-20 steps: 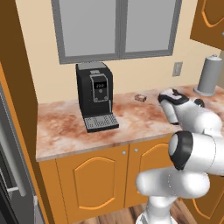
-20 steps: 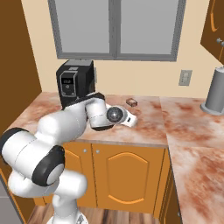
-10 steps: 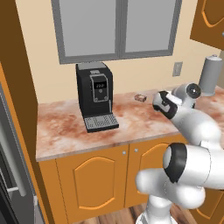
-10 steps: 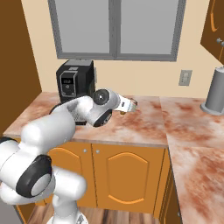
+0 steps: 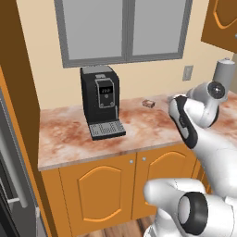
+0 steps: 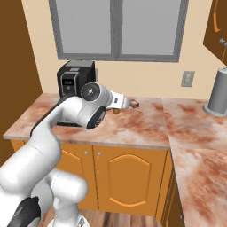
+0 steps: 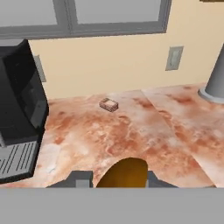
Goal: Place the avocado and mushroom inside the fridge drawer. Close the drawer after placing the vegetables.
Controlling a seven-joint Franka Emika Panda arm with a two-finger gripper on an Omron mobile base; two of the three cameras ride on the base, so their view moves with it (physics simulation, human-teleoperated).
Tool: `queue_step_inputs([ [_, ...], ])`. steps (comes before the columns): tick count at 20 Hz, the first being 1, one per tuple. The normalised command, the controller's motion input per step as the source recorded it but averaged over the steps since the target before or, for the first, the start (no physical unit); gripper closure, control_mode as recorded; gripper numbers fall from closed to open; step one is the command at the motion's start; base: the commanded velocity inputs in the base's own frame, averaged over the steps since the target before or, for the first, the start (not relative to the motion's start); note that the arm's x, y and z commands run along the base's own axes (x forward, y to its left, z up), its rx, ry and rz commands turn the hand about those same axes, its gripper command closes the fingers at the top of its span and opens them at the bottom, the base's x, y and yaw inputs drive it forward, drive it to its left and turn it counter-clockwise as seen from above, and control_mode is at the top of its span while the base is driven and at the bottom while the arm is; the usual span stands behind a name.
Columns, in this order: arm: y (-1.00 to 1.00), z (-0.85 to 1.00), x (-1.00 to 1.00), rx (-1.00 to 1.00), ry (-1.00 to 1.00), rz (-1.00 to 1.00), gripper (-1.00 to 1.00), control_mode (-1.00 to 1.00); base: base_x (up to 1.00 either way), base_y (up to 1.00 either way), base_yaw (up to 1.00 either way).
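My gripper (image 7: 124,176) is shut on a small tan-brown rounded lump, the mushroom (image 7: 125,172), which sits between the two dark fingertips (image 7: 81,178) at the bottom of the hand view. In the right base view the gripper (image 6: 118,108) hangs a little above the marble counter (image 6: 146,128), just right of the coffee machine, with the mushroom (image 6: 116,111) showing as a brown spot under the white hand. The avocado and the fridge drawer are out of view.
A black coffee machine (image 5: 101,99) stands at the back left of the counter. A small pale brown blocky item (image 7: 109,104) lies near the wall. A grey cylinder (image 6: 218,92) stands at the far right. A wall outlet (image 7: 174,58) and a window are behind. The fridge's grey edge (image 5: 9,185) is at the left.
The arm has swung round and its elbow has moved aside. The hand has risen a little above the counter, still holding the brown lump.
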Motion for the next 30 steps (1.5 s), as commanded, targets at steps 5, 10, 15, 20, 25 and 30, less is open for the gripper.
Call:
queue_step_inputs([
  [5,0.13,-0.01,-0.24,-0.02,-0.01,0.16,1.0,-1.0,0.0,0.0,0.0],
  [10,0.0,-0.09,-0.04,-0.03,-0.01,0.0,1.0,1.0,-0.52,0.0,0.01],
  [15,0.0,0.0,0.0,0.0,0.0,0.0,1.0,1.0,-1.0,0.0,0.15],
  [20,0.0,0.0,0.0,0.0,0.0,0.0,1.0,1.0,-1.0,0.08,0.26],
  [25,0.0,0.0,0.0,0.0,0.0,0.0,1.0,1.0,-0.99,0.58,0.31],
  [30,0.0,0.0,0.0,0.0,0.0,0.0,1.0,1.0,-0.71,0.99,0.32],
])
